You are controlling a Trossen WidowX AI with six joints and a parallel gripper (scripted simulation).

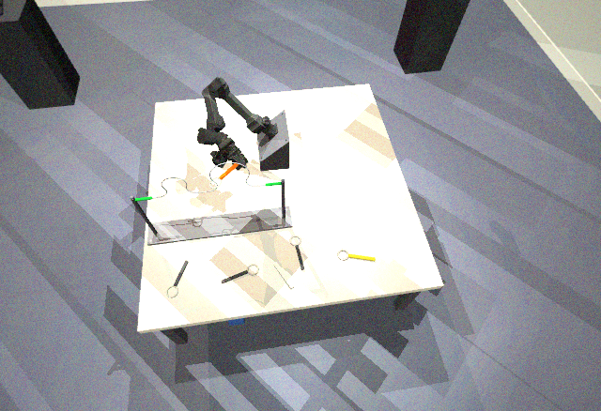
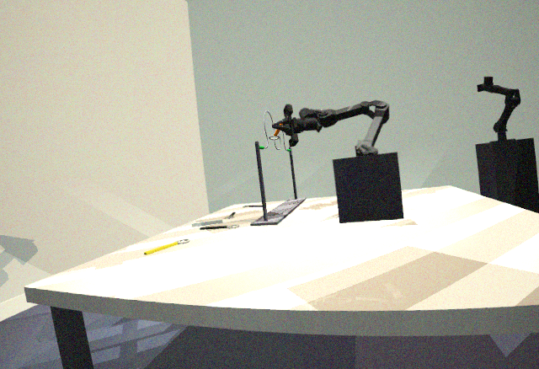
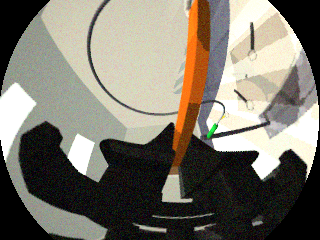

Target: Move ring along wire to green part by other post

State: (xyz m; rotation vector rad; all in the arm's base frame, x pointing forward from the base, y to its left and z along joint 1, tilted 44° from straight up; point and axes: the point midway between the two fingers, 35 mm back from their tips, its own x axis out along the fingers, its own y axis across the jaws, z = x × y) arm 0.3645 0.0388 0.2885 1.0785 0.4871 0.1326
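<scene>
My gripper [image 1: 238, 165] [image 2: 279, 125] [image 3: 174, 126] is shut on the orange handle [image 1: 227, 172] [image 2: 277, 131] [image 3: 192, 82], near its upper end. The handle slants down from the fingers to the small ring [image 2: 274, 135], which lies nearly flat at the tall hump of the wire [image 1: 209, 172] [image 2: 264, 121] [image 3: 89, 47]. In the top view the ring is faint, near the hump's left foot. Whether it touches the grey wire cannot be told. The right green part [image 1: 274, 184] [image 2: 262, 147] [image 3: 212, 131] and left green part [image 1: 143, 198] [image 2: 289, 150] join the posts.
The right post [image 1: 283, 200] [image 2: 261, 182] [image 3: 240, 131] and left post [image 1: 146, 217] [image 2: 293, 173] stand on a grey base. Several dark-handled rings and a yellow-handled ring [image 1: 362, 257] [image 2: 161, 248] lie on the table. The arm's dark pedestal [image 1: 275, 157] [image 2: 367, 190] stands behind the wire.
</scene>
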